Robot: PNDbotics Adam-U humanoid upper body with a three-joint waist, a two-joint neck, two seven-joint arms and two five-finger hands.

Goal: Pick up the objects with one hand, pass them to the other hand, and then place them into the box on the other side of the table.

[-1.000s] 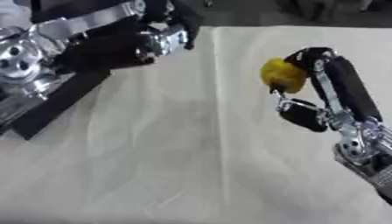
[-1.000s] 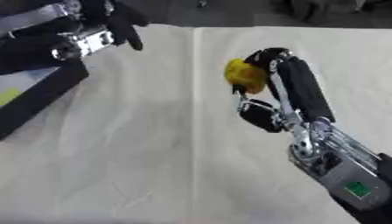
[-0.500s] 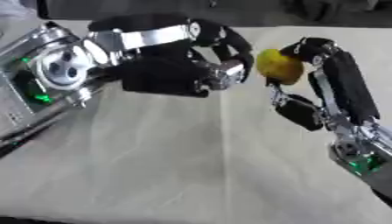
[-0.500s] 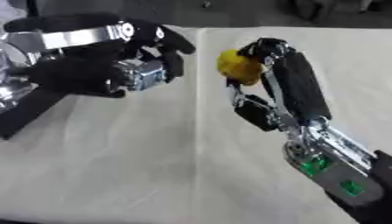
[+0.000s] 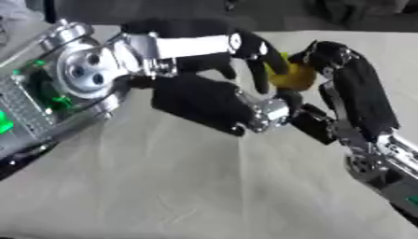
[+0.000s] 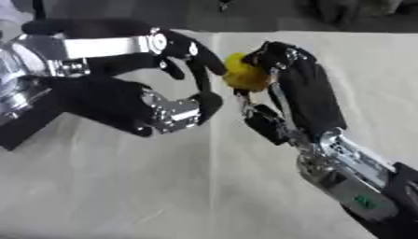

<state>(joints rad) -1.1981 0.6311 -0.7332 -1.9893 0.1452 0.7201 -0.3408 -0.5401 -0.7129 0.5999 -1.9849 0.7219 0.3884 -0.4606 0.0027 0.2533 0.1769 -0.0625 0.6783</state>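
Toy: small round yellow toy sits high above the cloth-covered counter, between both hands.
Right hand: pinches it for passing.
Left hand: fingers curl near, not clearly gripping.

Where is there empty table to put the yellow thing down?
The cloth-covered table is bare below the left hand and left of the right arm. Another bare strip lies at the far right. It is crowded at top centre, where both hands meet around the yellow object.
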